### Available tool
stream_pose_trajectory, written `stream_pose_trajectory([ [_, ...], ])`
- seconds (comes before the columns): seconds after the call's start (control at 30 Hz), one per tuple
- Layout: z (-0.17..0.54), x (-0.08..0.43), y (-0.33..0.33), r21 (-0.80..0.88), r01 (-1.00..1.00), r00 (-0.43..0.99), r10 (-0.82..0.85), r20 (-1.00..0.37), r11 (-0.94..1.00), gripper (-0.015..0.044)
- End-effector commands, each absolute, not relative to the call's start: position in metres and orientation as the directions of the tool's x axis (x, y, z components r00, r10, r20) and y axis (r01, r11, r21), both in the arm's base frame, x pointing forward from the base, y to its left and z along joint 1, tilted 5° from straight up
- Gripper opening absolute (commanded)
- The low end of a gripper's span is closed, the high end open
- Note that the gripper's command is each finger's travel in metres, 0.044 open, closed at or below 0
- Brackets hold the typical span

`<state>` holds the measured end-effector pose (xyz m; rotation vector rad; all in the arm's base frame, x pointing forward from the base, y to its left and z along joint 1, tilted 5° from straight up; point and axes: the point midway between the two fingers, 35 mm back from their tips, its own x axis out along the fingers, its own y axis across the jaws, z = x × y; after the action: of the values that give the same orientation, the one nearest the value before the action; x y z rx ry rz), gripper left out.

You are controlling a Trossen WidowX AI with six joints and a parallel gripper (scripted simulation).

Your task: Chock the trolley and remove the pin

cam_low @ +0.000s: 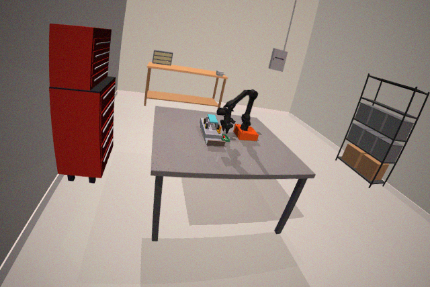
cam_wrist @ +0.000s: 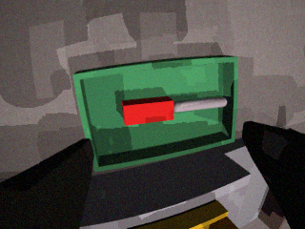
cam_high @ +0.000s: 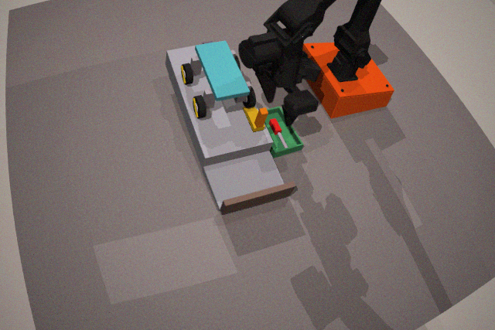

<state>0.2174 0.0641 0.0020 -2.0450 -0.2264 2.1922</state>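
Observation:
The stop pin (cam_high: 274, 125) (cam_wrist: 149, 112), red head and grey shaft, lies flat in the green tray (cam_high: 288, 150) (cam_wrist: 100, 110). My gripper (cam_high: 279, 112) (cam_wrist: 171, 139) is open and empty above the tray, its fingers wide apart and clear of the pin. The trolley (cam_high: 222, 69) (cam_low: 212, 118), with a turquoise top and black wheels, stands on the upper part of the ramp. The yellow chock (cam_high: 250, 115) (cam_wrist: 191, 220) with its orange handle sits at the downhill side of the trolley's near right wheel (cam_high: 250, 97); whether they touch is hard to tell.
The grey ramp (cam_high: 240, 137) has a lower section ending in a brown end board (cam_high: 258, 197). The tray stands beside the ramp's right edge. The orange robot base (cam_high: 360, 100) (cam_low: 246, 135) is to the right of the tray.

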Motion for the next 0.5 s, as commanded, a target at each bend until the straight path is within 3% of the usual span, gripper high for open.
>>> stream_pose_trajectory([
  [0.0,0.016,0.219,0.064,-0.202,0.009,-0.068,0.201,-0.977,-0.979,0.044],
  [0.47,0.059,0.222,0.062,-0.201,0.009,-0.068,0.2,-0.977,-0.979,0.044],
])
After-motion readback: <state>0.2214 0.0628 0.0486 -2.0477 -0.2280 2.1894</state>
